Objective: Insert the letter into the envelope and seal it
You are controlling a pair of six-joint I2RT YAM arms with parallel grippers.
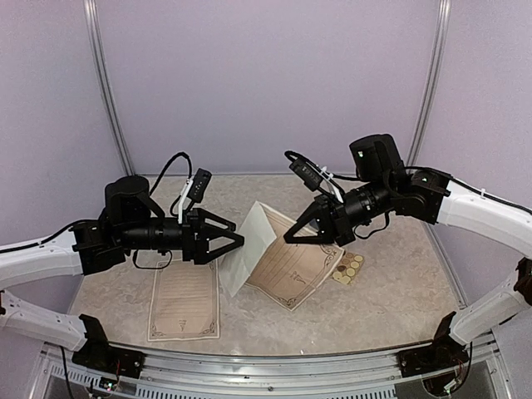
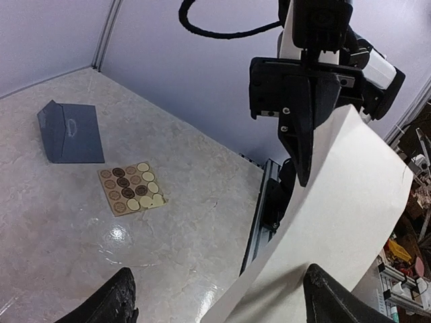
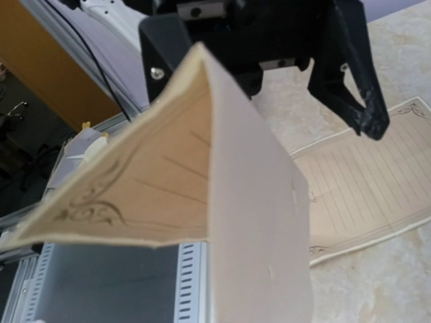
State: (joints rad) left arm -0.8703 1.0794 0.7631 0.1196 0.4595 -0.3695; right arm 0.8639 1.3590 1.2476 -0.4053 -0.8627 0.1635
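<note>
Fingers of right hand point(image 1: 291, 238) hidden by letter point(image 3: 242, 222) in wrist view

We see the folded letter point(image 1: 253, 245) raised mid-table between the left gripper point(image 1: 239, 241) and the right gripper point(image 1: 291, 239), a second sheet point(image 1: 184, 301) flat at its near left, the sticker sheet point(image 1: 349, 268) just right of it, and the envelope point(image 2: 71, 132) beyond, toward the far right.
</note>
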